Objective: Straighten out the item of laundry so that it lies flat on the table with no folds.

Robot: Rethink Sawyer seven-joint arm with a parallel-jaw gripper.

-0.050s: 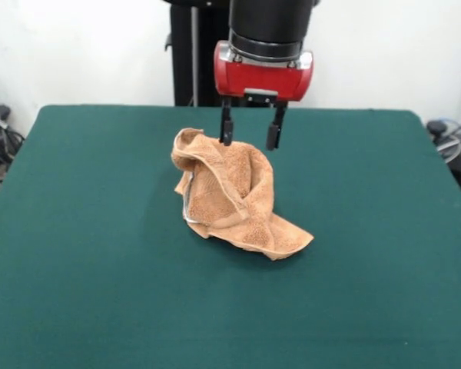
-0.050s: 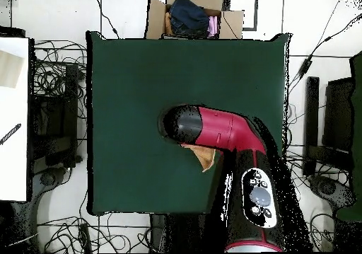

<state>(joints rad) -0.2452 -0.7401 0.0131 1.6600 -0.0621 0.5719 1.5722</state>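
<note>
a: where's the towel (image 1: 232,196)?
b: heaped mid-table (image 1: 84,231), peak below the gripper (image 1: 250,135)'s spread fingers, nothing pinched.
a: handling?
b: soft, light, limp (probably). i'd grip the flat corner lower down, then drag.

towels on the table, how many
1. The orange-tan towel sits crumpled mid-table, directly under the open claw. From overhead only one corner shows beside the arm; nothing suggests another hidden.
</note>
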